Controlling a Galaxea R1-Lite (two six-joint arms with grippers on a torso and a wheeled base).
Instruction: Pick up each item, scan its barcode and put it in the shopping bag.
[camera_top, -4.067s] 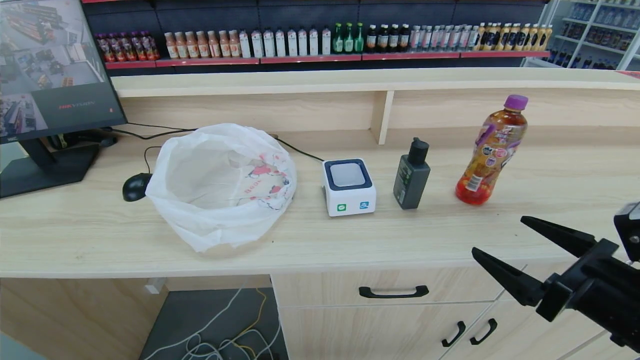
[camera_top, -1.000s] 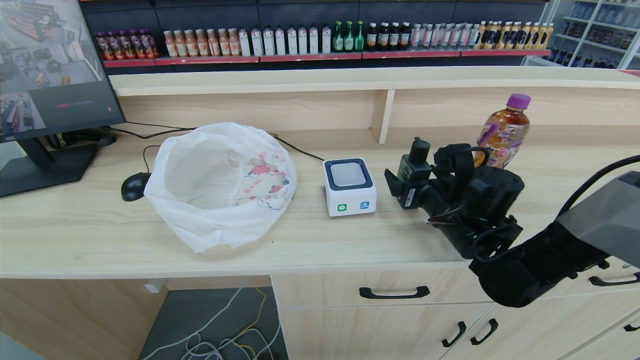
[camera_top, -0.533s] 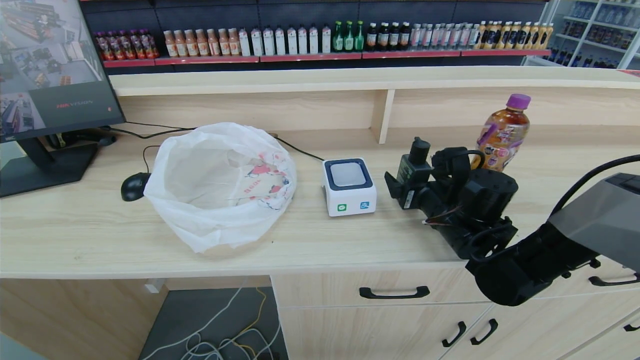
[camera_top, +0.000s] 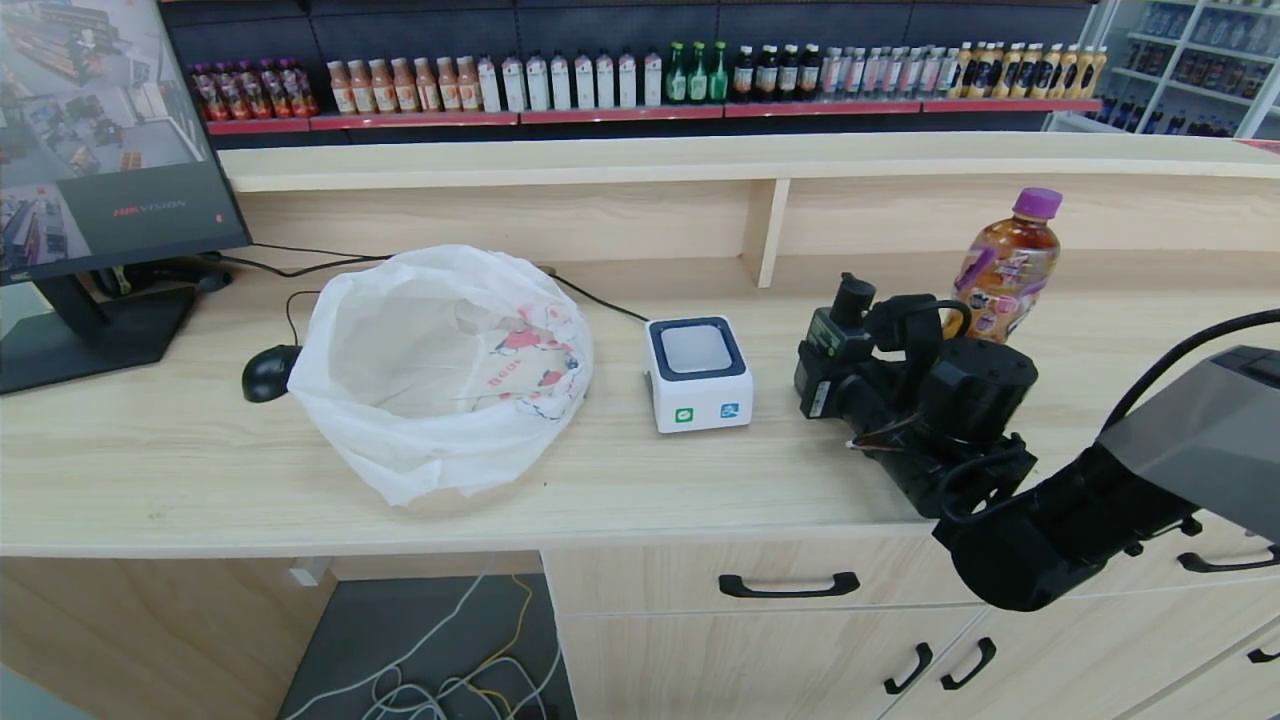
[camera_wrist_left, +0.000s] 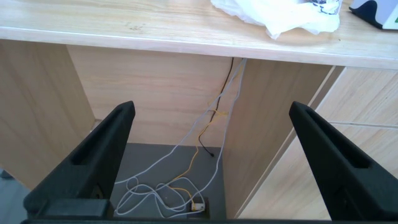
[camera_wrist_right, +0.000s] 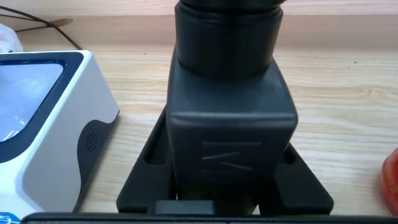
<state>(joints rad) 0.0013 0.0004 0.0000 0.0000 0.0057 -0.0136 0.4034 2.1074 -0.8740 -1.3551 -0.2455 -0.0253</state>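
Nearest, the left claw (camera_wrist_left: 211, 109) hangs out past the counter (camera_top: 200, 460) edge with its fingers spread wide apart and nothing between them. Its wrist view looks into the gap under the counter, where loose cables (camera_wrist_left: 186, 180) lie on the floor. On the counter, the right claw (camera_wrist_right: 227, 140) is clamped on the dark bottle (camera_top: 830, 345), a finger on either side. From the head view the bottle leans over, and the wrist hides its base, so I cannot tell whether it touches the wood. Just beside it on the robot's left stands the white scanner (camera_top: 697, 375), cut off in the right wrist view. Further left sits the open shopping bag (camera_top: 440, 370), with a mouse (camera_top: 268, 373) beside it. Behind the right arm stands the juice bottle (camera_top: 1005, 265), its lower half covered. A monitor (camera_top: 100, 130) is cropped at the edge, and beyond the counter runs a shelf of bottles (camera_top: 640, 80).
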